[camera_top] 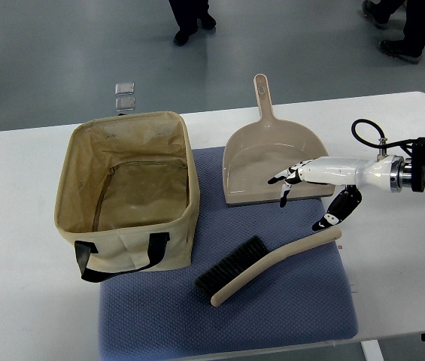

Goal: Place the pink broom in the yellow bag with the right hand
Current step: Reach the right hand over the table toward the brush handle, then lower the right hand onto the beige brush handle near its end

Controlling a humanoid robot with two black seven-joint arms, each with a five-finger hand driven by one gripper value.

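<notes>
The pink broom [272, 265] lies on the blue mat [235, 316], its black bristles toward the lower left and its handle end pointing up right. The yellow bag [127, 188] stands open and empty on the left half of the table, with a black strap on its near side. My right hand [306, 192] comes in from the right edge and hovers over the near edge of the dustpan, just above the broom's handle end. Its fingers are spread and hold nothing. The thumb [336, 213] hangs down close to the handle tip.
A pink dustpan [272, 162] lies behind the broom, its handle pointing away. A small clear object [125, 98] sits beyond the bag at the table's far edge. People's feet [192, 22] stand on the floor beyond the white table [24, 301].
</notes>
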